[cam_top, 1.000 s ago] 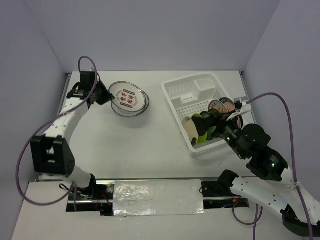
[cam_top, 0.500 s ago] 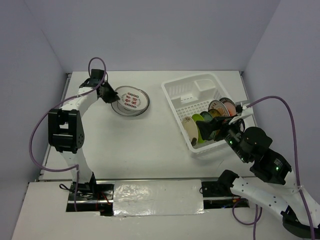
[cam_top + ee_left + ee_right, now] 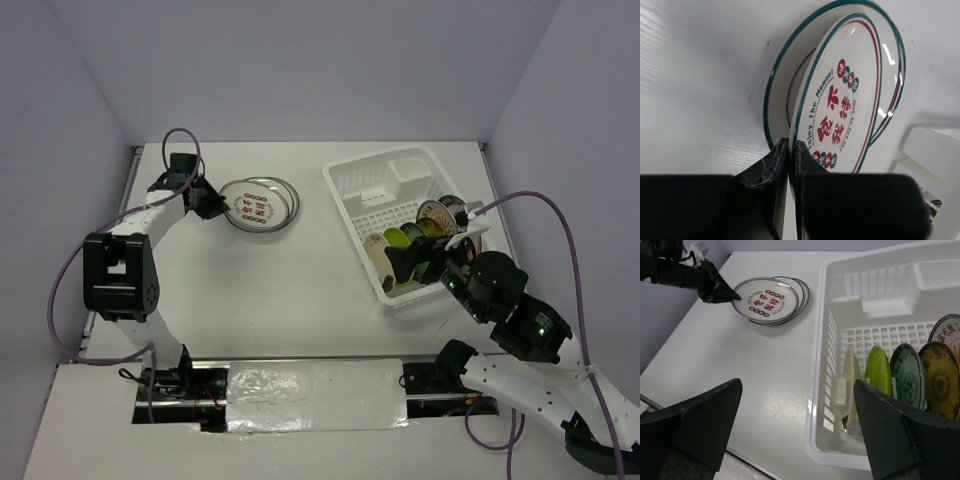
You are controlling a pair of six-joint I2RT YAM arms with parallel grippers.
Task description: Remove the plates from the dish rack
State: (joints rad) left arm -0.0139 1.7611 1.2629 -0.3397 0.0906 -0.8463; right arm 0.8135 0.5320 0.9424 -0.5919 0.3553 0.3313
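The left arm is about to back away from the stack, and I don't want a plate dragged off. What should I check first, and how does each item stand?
1. The printed plate rests on the lower plate: not ok; it is still held tilted.
2. The left gripper is free of the printed plate's rim: not ok; its fingers grip the rim.
3. The right gripper is open and holds nothing: ok.
4. The stack sits apart from the dish rack: ok.
5. The plates in the rack stand upright, the lime green plate among them: ok.
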